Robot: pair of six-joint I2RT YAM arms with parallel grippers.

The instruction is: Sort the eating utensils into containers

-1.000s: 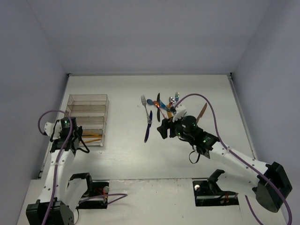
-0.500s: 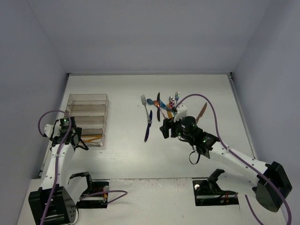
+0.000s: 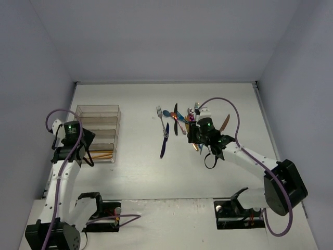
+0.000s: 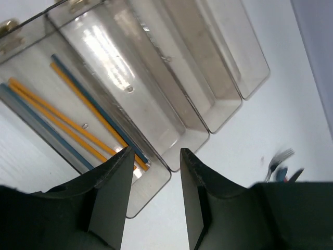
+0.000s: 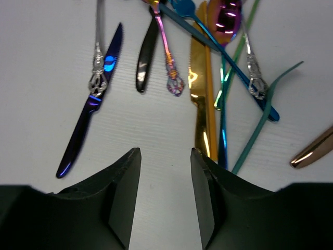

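Observation:
The utensils lie in a loose pile mid-table: a blue knife (image 3: 164, 141), a silver fork (image 3: 160, 115), a black knife (image 3: 176, 119) and a copper handle (image 3: 224, 123). The right wrist view shows the blue knife (image 5: 91, 112), an iridescent pink handle (image 5: 169, 62), a gold knife (image 5: 200, 104) and teal chopsticks (image 5: 260, 120). My right gripper (image 5: 165, 152) is open and empty, above bare table between the blue and gold knives; it hovers over the pile (image 3: 192, 136). The clear tray (image 3: 97, 109) holds gold and blue chopsticks (image 4: 78, 122) in its nearest compartment. My left gripper (image 4: 156, 153) is open and empty at the tray's near corner.
White walls close in the table at the back and both sides. The tray's other three compartments (image 4: 208, 62) show nothing in them. The arm bases and purple cables sit along the near edge (image 3: 99, 211).

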